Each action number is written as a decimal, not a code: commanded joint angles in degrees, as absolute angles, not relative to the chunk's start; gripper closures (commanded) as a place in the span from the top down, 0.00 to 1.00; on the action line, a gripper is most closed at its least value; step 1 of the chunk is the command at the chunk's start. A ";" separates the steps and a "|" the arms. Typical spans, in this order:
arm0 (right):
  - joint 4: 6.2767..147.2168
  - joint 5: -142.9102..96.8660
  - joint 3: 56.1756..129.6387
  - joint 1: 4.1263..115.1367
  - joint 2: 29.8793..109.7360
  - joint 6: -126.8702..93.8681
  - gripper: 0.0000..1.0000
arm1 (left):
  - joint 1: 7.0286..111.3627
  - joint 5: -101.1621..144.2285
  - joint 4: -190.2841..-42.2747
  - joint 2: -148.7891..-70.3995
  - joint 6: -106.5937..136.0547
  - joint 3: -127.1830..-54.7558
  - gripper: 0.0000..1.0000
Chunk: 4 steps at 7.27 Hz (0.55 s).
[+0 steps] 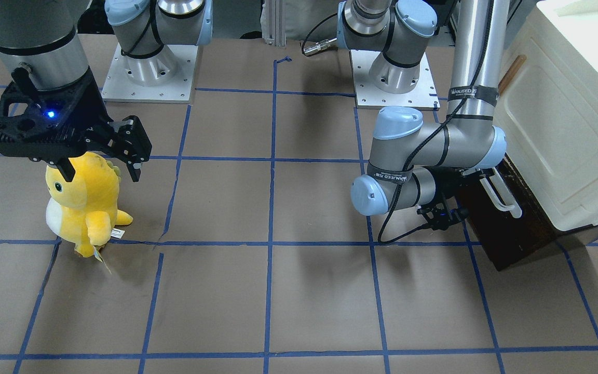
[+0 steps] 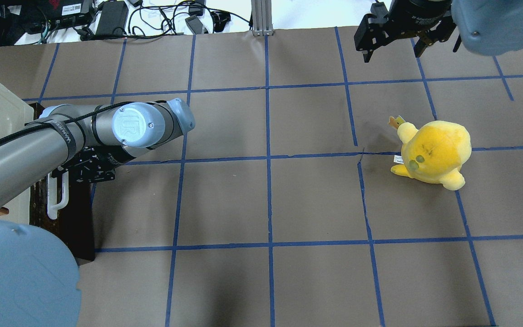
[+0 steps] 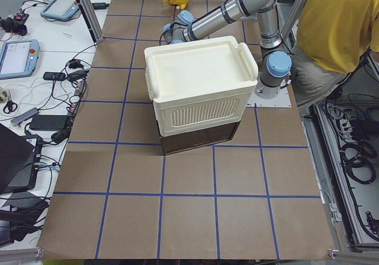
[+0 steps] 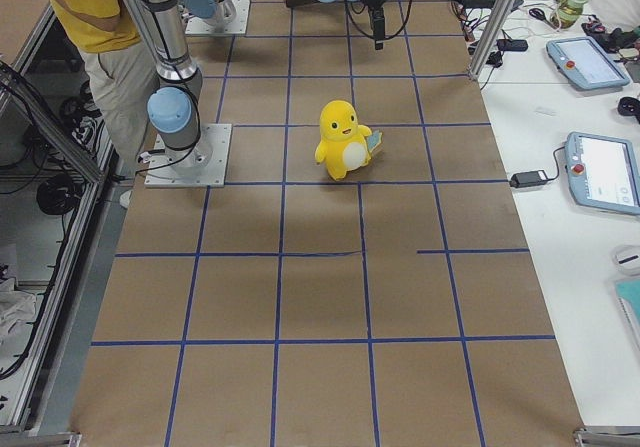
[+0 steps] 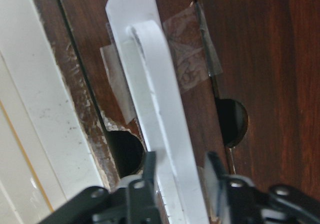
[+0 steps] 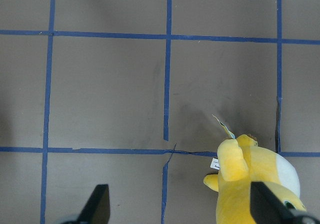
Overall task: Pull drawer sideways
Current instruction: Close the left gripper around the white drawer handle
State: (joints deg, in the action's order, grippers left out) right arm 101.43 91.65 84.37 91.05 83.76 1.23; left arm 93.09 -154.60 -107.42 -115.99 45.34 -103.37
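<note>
The dark brown drawer [image 1: 512, 234] sits at the bottom of a cream-white cabinet [image 1: 563, 130] at the table's end on my left. Its white bar handle [image 1: 501, 195] runs along the front. In the left wrist view my left gripper [image 5: 181, 184] has one finger on each side of the handle [image 5: 155, 98], still closing in on it. In the overhead view the left arm covers most of the drawer [image 2: 68, 218]. My right gripper [image 1: 102, 174] is open and empty, hanging above a yellow plush toy [image 1: 78, 200].
The plush toy [image 2: 434, 152] stands on the brown paper table with blue tape lines. Both arm bases [image 1: 148, 72] are at the robot's edge. A person in a yellow shirt [image 3: 337, 28] stands beside the table. Cables and tablets [image 4: 600, 172] lie on the far side tables.
</note>
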 commanded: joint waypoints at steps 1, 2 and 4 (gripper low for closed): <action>101.43 91.58 84.37 91.05 83.76 1.23 1.00 | 93.16 -154.60 -107.40 -116.10 45.26 -103.36 0.36; 101.43 91.67 84.37 91.05 83.76 1.23 1.00 | 93.25 -154.60 -107.40 -116.10 45.09 -103.36 0.28; 101.43 91.58 84.37 91.05 83.76 1.23 1.00 | 93.43 -154.60 -107.40 -116.10 44.91 -103.36 0.19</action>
State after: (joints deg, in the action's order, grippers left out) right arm 101.43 91.65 84.38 91.05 83.76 1.23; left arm 93.32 -154.60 -107.40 -116.10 45.03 -103.36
